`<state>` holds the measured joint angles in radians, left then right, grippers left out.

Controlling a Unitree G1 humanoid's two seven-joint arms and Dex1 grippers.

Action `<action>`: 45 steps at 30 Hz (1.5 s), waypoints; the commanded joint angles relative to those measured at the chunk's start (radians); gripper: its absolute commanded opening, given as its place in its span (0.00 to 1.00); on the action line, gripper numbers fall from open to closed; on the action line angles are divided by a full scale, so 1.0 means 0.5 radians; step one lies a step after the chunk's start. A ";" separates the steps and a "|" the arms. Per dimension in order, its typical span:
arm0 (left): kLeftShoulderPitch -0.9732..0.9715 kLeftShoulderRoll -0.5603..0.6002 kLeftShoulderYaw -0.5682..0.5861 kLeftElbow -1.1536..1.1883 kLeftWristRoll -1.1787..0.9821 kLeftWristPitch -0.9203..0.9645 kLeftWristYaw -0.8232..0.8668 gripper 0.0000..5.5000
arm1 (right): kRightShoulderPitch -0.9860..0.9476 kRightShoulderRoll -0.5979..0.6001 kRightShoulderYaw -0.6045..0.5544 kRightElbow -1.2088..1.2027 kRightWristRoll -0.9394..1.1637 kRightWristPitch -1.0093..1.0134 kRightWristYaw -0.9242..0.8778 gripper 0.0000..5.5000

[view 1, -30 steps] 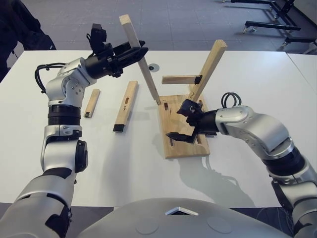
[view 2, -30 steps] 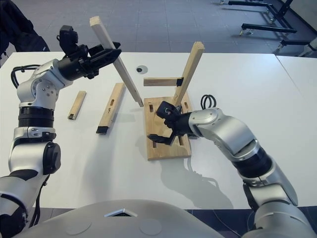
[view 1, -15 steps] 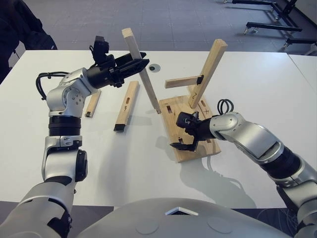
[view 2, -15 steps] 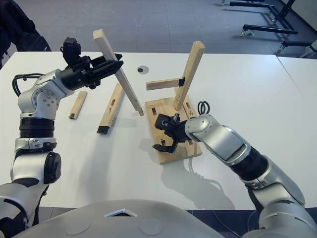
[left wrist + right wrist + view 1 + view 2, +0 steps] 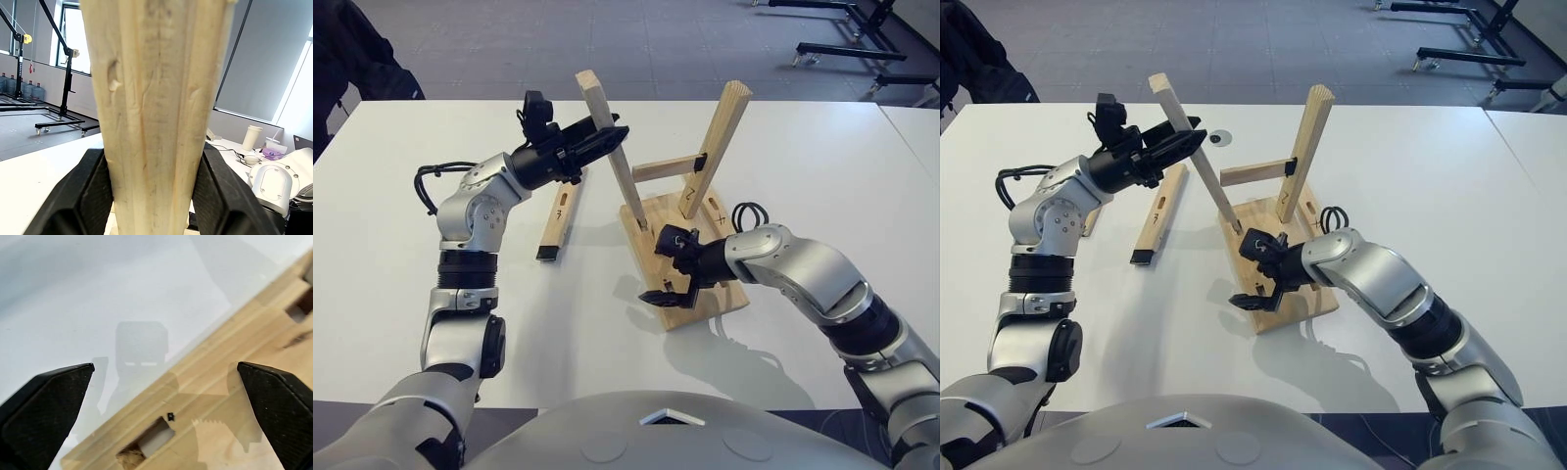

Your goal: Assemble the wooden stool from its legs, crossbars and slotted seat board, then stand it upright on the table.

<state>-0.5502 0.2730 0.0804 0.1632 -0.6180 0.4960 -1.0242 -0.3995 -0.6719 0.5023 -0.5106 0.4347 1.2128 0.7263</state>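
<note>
- The left end effector (image 5: 607, 137) is clamped on the upper part of the held leg (image 5: 631, 196). The leg's long axis slants from its raised top end down to the far left corner of the seat board (image 5: 700, 305).
- The leg's foot meets the board at that corner. It cannot be made out whether it sits in a slot, so the next push probably runs down the leg's axis.
- The right end effector (image 5: 666, 284) is nearer the board, its fingers spread wide astride the board's near left edge and gripping nothing.
- A standing leg (image 5: 715, 147) rises from the board's far side, leaning slightly, with a crossbar (image 5: 666, 168) jutting from it toward the held leg.
- A loose leg (image 5: 558, 211) lies flat on the white tabletop (image 5: 803, 157), left of the board.
- Behind the tabletop's far edge are grey floor and black wheeled stands (image 5: 847, 49).
</note>
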 commanded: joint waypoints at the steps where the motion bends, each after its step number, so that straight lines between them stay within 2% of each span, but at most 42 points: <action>1: -0.006 0.059 -0.004 -0.012 -0.003 -0.004 -0.045 0.37 | 0.045 -0.038 0.042 0.032 0.016 0.045 0.015 0.98; 7: 0.054 0.061 -0.009 -0.006 -0.003 -0.006 -0.068 0.37 | 0.031 -0.038 0.053 0.027 0.024 0.039 0.035 0.98; 18: -0.006 0.013 -0.025 0.315 0.085 -0.207 -0.124 0.37 | 0.041 -0.039 0.077 -0.030 0.059 0.080 0.064 0.98; 24: -0.022 -0.028 -0.031 0.256 0.064 -0.206 -0.076 0.37 | 0.137 -0.060 0.095 -0.106 0.080 0.115 0.033 0.98; 29: 0.010 0.017 0.042 0.019 -0.068 -0.066 -0.034 0.37 | 0.000 0.074 -0.136 -0.084 0.201 0.235 0.017 0.98; 34: 0.079 0.035 0.050 0.007 -0.072 -0.043 -0.022 0.37 | -0.237 0.115 -0.329 -0.006 0.281 0.329 0.011 0.98; 41: 0.128 0.026 0.033 0.013 -0.053 -0.058 -0.006 0.37 | -0.348 -0.012 -0.355 0.064 0.164 0.140 -0.034 0.98; 45: 0.134 0.012 0.024 0.009 -0.053 -0.062 0.010 0.37 | -0.198 -0.077 -0.176 0.085 -0.045 -0.184 -0.072 0.98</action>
<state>-0.4844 0.2810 0.0960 0.1722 -0.6512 0.4658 -1.0277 -0.5311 -0.6927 0.3649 -0.4801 0.4613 1.1838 0.6989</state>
